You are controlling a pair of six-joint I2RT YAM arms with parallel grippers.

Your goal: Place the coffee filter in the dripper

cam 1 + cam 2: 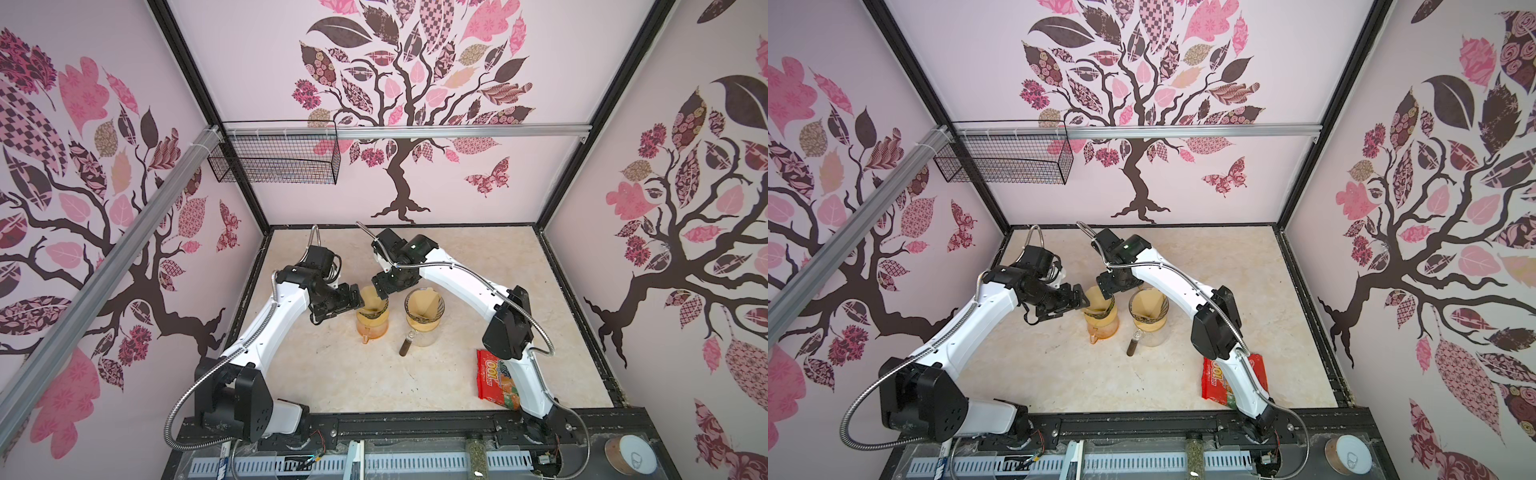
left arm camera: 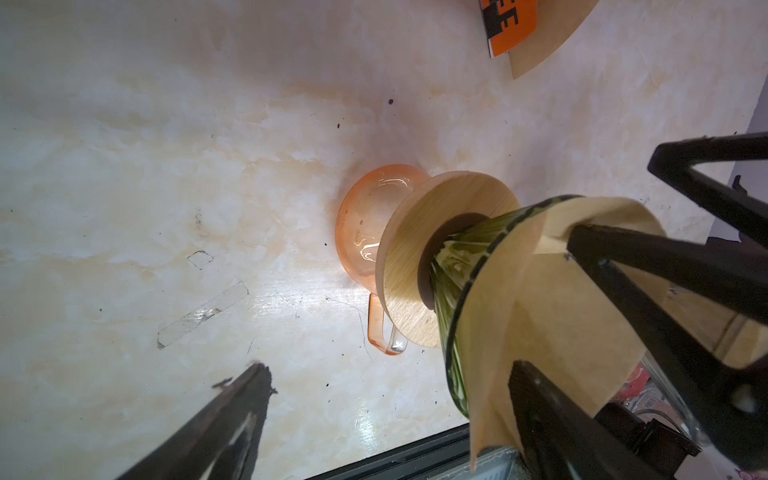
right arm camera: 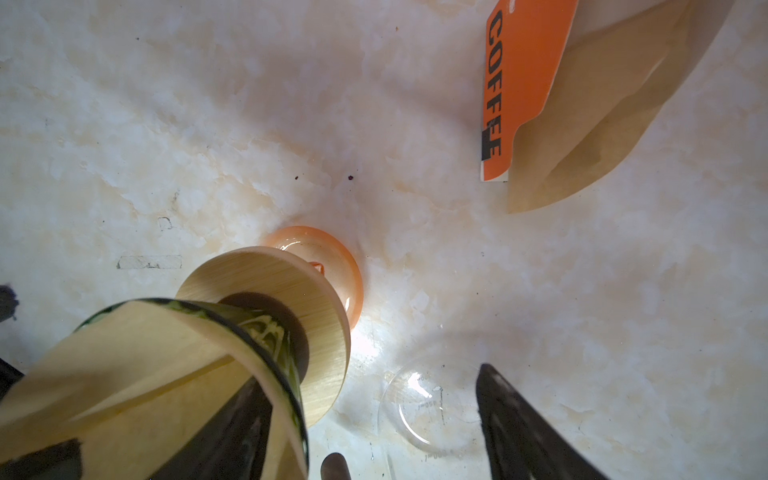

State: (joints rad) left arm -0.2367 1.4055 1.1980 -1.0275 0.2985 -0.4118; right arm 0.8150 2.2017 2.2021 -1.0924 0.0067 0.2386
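Closest to the left wrist camera are two black fingers (image 2: pixel 216 432) of the left gripper (image 1: pixel 360 300), spread wide. One stands clear of the dripper on its outer side, and the other lies over the filter's open mouth. Whether that finger touches the paper cannot be told.

The tan paper coffee filter (image 2: pixel 540 291) sits inside the green glass dripper (image 2: pixel 453 266). Its tip points down into the cone and its mouth faces up, so its long axis runs roughly upright, in line with the dripper's. The upper edge of the paper rises above the glass rim, and a fold crosses the mouth, which is not fully round.

The dripper rests by its round wooden collar (image 2: pixel 411 266) on a small orange glass carafe (image 2: pixel 365 224). The carafe stands on the marble-look tabletop (image 1: pixel 353 374).

The right gripper (image 1: pixel 381 293) reaches in from the opposite side, its jaws also apart. One finger is close against the dripper's rim. The other is out over the table above a clear glass carafe (image 3: pixel 415 407). Neither gripper is closed on the paper.

In both top views a second dripper with its own filter (image 1: pixel 424 309) stands just beside the first. A pack of filters with an orange COFFEE label (image 3: pixel 523 83) lies farther back on the table.
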